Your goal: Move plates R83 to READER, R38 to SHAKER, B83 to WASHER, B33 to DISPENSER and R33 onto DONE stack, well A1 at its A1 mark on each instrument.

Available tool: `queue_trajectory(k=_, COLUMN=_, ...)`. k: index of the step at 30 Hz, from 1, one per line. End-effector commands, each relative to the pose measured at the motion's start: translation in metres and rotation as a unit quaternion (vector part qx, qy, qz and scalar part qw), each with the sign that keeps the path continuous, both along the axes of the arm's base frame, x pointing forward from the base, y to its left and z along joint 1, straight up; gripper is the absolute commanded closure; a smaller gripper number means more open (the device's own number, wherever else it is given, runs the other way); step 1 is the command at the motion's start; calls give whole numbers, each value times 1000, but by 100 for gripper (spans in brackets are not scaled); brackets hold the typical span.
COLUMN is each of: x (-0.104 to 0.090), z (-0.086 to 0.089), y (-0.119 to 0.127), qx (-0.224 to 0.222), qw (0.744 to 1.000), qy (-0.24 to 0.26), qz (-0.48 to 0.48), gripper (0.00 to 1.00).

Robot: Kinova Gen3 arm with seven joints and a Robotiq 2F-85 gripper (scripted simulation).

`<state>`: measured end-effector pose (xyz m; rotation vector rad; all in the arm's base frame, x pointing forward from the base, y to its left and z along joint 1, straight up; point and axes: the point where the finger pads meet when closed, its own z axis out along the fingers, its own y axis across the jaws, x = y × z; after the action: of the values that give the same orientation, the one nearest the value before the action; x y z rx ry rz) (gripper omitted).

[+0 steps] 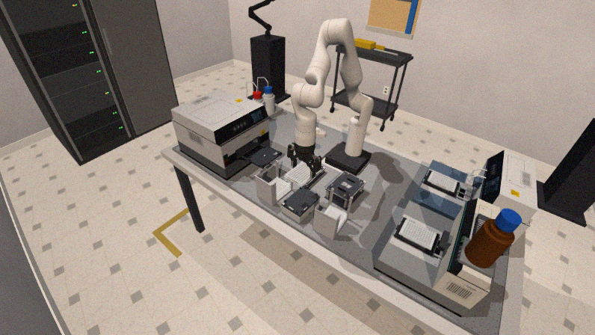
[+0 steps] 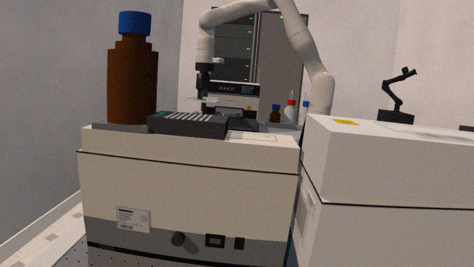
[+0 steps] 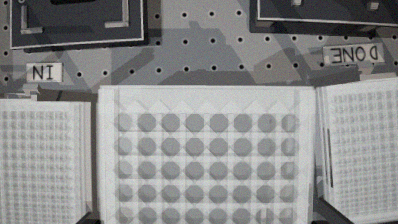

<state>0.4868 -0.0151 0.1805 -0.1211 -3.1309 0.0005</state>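
Observation:
My gripper (image 1: 306,164) points straight down over the left part of the deck and is shut wide across the short sides of a clear well plate (image 3: 206,155). The plate hangs level a little above the deck and also shows in the top view (image 1: 298,172) and the exterior view (image 2: 202,98). I cannot read its label. In the wrist view the plate in the IN rack (image 3: 42,160) is to its left and the plate in the DONE rack (image 3: 357,150) to its right. The reader's tray (image 1: 264,156) is bare. Two more plates sit on the right-hand instruments (image 1: 442,181) (image 1: 417,233).
Two white stack racks (image 1: 268,185) (image 1: 330,216) stand near the front edge, with a dark box (image 1: 300,203) between them and a black stand (image 1: 345,189) behind. A brown bottle (image 1: 491,241) stands on the right instrument. The arm's base (image 1: 347,160) is close behind the gripper.

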Motion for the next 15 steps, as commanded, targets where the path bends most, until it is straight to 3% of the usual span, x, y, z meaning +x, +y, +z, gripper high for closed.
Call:
queue_trajectory(k=1, x=-2, z=3, y=-8, qx=1, qw=1000, qy=-1, qz=-18, gripper=6)
queue_trajectory(k=15, x=-11, z=3, y=-38, qx=1, qw=996, qy=-4, qz=-88, gripper=6)
